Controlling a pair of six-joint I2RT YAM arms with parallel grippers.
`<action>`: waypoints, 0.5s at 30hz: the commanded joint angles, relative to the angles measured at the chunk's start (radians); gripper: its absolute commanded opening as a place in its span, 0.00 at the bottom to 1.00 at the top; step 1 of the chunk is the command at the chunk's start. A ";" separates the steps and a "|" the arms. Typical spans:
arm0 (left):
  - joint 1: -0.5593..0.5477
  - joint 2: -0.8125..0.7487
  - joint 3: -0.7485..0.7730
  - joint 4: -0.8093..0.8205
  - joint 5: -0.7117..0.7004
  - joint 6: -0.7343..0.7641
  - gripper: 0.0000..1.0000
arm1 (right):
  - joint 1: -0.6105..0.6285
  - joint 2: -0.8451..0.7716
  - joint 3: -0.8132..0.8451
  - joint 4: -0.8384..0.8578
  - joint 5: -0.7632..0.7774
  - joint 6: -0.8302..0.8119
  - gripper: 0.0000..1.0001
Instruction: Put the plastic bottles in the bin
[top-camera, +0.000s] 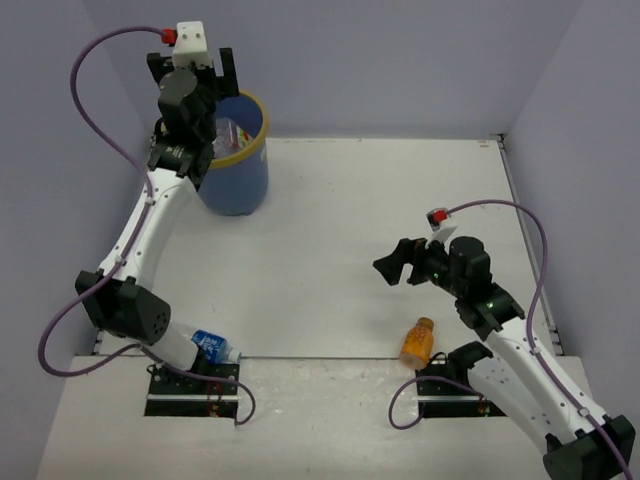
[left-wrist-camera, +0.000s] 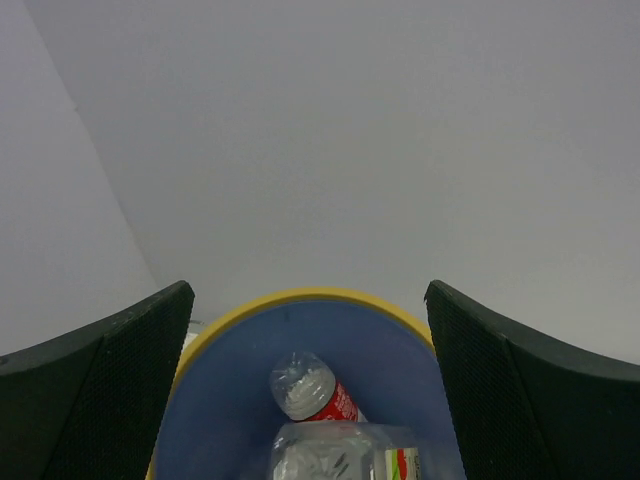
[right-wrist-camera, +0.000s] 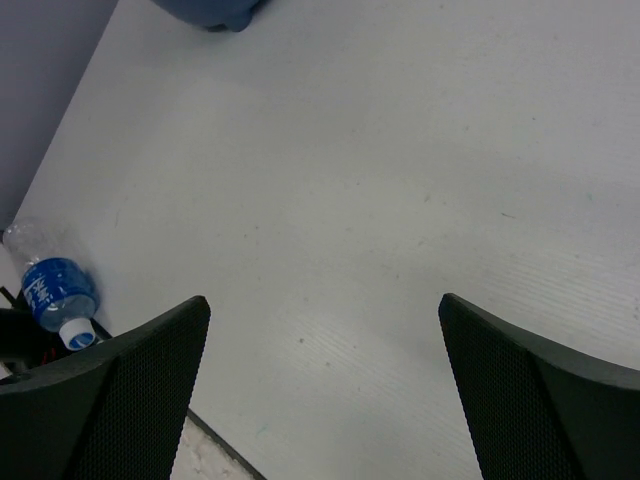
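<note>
L gripper (top-camera: 195, 72) sits in the upper left of the overhead frame, right above the bin (top-camera: 240, 180). Its jaws are spread wide w/ nothing between them. On my L wrist cam I look roughly level at the wall and see, low between the fingers (left-wrist-camera: 110, 380), the blue bucket w/ its yellow rim. Inside it, a red-label bottle (left-wrist-camera: 318, 392) lies w/ its base toward the cam, and a clear bottle (left-wrist-camera: 335, 458) lies in front of it at the bottom edge of the frame. R gripper (top-camera: 397, 262) hangs over the table (top-camera: 330, 220), right of centre in the overhead frame, jaws fully apart and holding nothing; the R wrist cam shows only bare tabletop between the fingers. Two bottles are out of the bin: a blue-label bottle (top-camera: 212, 345) lying at lower left, just beside the L arm base, and an orange bottle (top-camera: 417, 342) at lower right, near the R arm base at the table's near edge.
</note>
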 joint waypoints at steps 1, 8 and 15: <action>0.005 -0.163 -0.042 -0.124 0.187 -0.134 1.00 | 0.024 0.032 0.021 0.086 -0.108 -0.050 0.99; 0.005 -0.383 -0.266 -0.206 0.493 -0.229 1.00 | 0.173 0.124 0.047 0.127 -0.082 -0.081 0.99; 0.004 -0.777 -0.791 -0.050 0.565 -0.414 1.00 | 0.440 0.383 0.132 0.228 -0.062 -0.158 0.99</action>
